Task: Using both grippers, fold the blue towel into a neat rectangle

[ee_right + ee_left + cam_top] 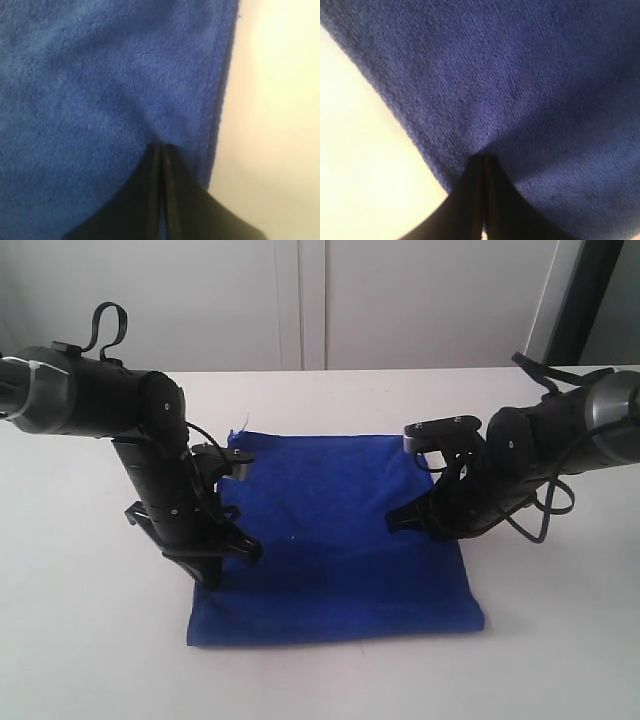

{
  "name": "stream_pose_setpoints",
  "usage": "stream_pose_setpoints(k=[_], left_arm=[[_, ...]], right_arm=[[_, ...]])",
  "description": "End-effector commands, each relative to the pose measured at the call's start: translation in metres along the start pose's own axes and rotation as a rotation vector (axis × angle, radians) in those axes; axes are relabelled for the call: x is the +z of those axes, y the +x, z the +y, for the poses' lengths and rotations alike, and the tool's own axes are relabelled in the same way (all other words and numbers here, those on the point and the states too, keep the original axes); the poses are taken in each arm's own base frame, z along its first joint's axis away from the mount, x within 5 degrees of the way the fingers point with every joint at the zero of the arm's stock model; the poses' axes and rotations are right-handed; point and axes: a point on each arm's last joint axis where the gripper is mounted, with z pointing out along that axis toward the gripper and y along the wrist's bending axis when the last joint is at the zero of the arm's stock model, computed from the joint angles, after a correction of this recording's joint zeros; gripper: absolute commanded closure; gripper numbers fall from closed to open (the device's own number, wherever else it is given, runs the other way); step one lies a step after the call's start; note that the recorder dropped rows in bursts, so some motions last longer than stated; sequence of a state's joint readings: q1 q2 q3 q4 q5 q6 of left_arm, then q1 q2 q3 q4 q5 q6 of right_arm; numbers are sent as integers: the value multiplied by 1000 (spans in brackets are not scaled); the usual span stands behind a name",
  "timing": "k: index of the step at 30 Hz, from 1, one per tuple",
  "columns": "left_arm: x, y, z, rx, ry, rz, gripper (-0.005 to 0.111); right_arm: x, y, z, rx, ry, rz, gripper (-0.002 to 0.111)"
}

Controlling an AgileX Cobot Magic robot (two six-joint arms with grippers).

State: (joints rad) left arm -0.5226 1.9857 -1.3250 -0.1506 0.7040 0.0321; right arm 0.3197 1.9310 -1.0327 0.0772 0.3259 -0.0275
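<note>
The blue towel (pixel 335 540) lies flat and spread at the centre of the white bench (pixel 90 650), a broad four-sided sheet. A small blue loop (pixel 240 426) stands up at the 11 o'clock corner. The left tool (pixel 484 159) meets the cloth at the towel's 8 o'clock edge. Its two fingers are pressed together, with the tips set on the pile just inside the hem. Whether any cloth is caught between them cannot be told. The right tool (pixel 161 149) meets the towel's 3 o'clock edge just inside the stitched border. It is likewise pressed together with its tips against the fabric. The left arm (pixel 150 475) enters from 10 o'clock, bends sharply at its elbow and drops steeply, leaning toward 5 o'clock. The right arm (pixel 545 440) enters from 3 o'clock and slopes down toward 8 o'clock, lower and flatter than its partner. A black cable loop (pixel 110 325) rises above the left arm.
</note>
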Motion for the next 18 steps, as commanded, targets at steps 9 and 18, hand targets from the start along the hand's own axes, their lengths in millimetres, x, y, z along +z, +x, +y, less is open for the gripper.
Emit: stream_pose_setpoints(k=[9,18], left_arm=[[3,7,1,6,-10,66,107],[-6,6,0,11,-12,36,107]], right_arm=[[-14,-5,-1,24,4,-43,108],[-53,-14,2,41,-11,-112,108]])
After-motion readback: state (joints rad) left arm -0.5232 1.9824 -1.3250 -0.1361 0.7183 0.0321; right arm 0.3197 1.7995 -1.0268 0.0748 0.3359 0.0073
